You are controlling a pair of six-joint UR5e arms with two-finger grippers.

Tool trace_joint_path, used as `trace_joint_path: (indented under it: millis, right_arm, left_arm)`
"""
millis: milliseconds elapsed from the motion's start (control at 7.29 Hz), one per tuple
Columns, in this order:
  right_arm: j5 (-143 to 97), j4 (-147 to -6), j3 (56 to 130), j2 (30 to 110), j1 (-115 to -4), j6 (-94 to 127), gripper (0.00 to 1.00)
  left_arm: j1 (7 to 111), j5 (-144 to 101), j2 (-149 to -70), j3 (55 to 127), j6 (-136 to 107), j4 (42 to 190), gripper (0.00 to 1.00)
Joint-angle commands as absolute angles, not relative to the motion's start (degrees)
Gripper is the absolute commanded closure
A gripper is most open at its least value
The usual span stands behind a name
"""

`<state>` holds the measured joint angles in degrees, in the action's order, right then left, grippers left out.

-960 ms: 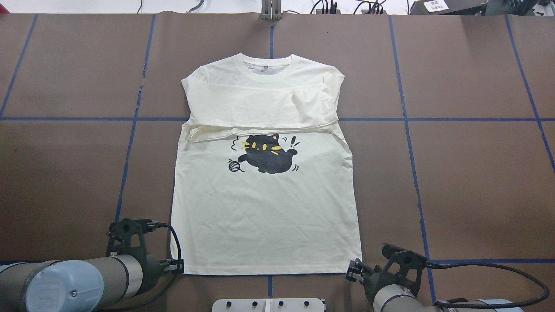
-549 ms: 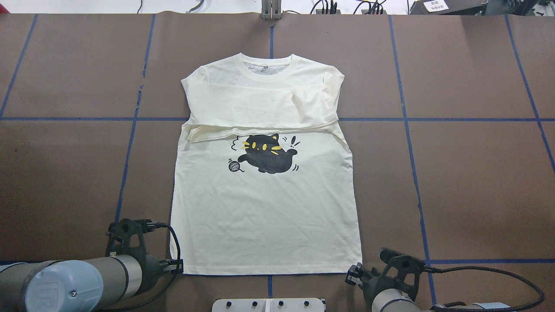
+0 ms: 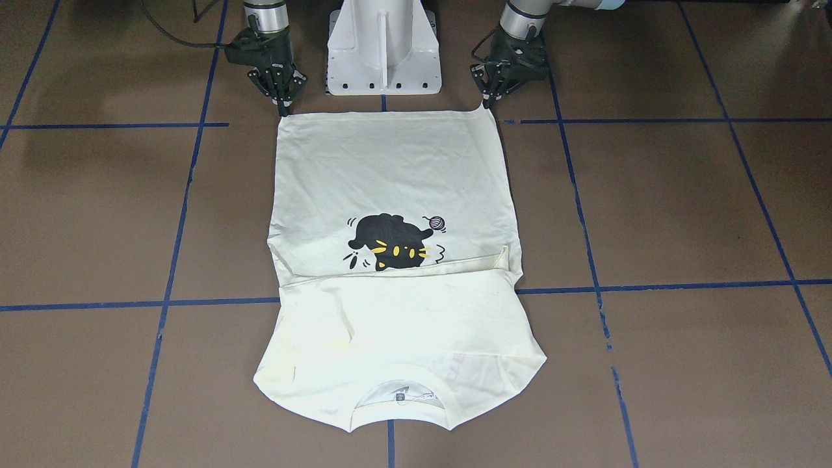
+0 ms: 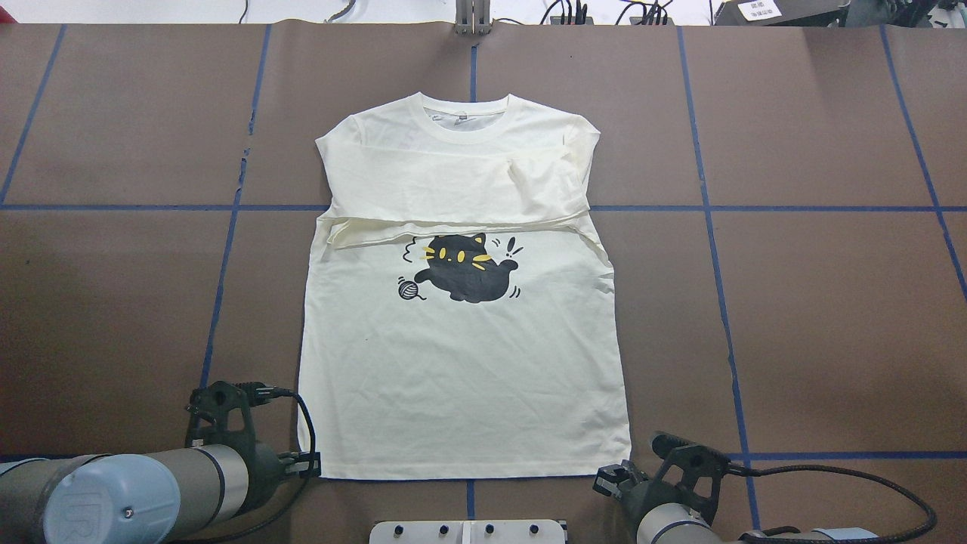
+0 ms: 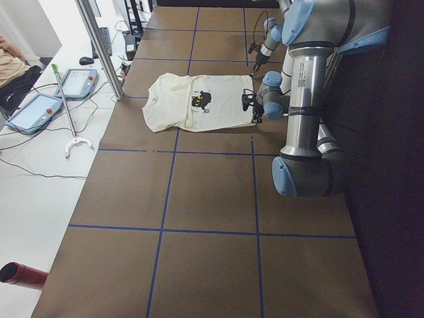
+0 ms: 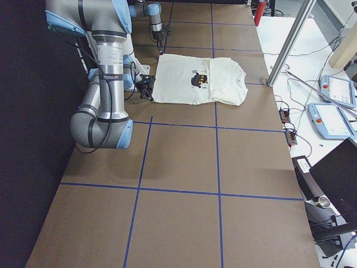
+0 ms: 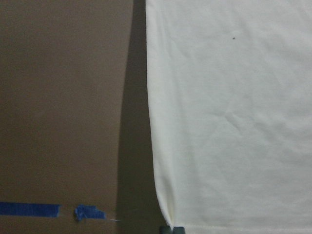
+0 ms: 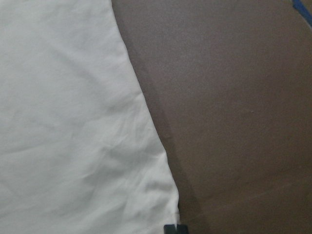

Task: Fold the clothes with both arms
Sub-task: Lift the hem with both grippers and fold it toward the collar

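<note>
The cream T-shirt (image 4: 461, 378) lies flat on the brown table (image 4: 113, 302), cat print (image 4: 462, 268) up, both sleeves folded across the chest, collar at the far side. My left gripper (image 4: 311, 465) is at the hem's near-left corner, fingers closed on the cloth; in the front view the pinched corner rises to a point at it (image 3: 487, 104). In the left wrist view the fingertips (image 7: 173, 229) meet at the corner. My right gripper (image 4: 607, 480) is shut at the near-right hem corner (image 3: 284, 107). The right wrist view shows the cloth's edge ending at its fingertips (image 8: 174, 228).
The white pedestal base (image 3: 383, 45) stands between the two arms, just behind the hem. Blue tape lines (image 4: 710, 208) cross the table. A metal post (image 4: 472, 15) stands at the far edge. Bare brown table lies on both sides of the shirt.
My right gripper has shifted a little toward the robot's base and lower in the overhead view. The left gripper and the shirt have stayed put.
</note>
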<state>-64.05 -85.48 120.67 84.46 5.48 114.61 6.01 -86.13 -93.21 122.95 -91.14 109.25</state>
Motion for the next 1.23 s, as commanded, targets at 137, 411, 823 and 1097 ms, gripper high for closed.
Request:
trace_joint_path:
  millis: [137, 411, 823, 1097]
  right_arm:
    - [-64.68, -86.91, 124.51, 84.81, 3.09, 114.09, 1.00]
    - [-68.96, -103.62, 141.67, 84.38, 2.55, 114.08, 1.00]
    - [-73.82, -122.05, 154.69, 77.64, 1.77, 114.00, 1.00]
    - [-77.76, -122.87, 149.89, 69.14, -6.19, 107.71, 1.00]
  left_arm:
    - [6.50, -87.26, -93.34, 125.92, -90.45, 108.73, 1.00]
    - [7.38, -94.89, -95.86, 142.82, -87.63, 89.68, 1.00]
    - [13.62, -102.21, -108.98, 153.02, -87.28, 68.30, 1.00]
    - [21.22, -102.30, -109.94, 149.52, -76.18, 68.20, 1.00]
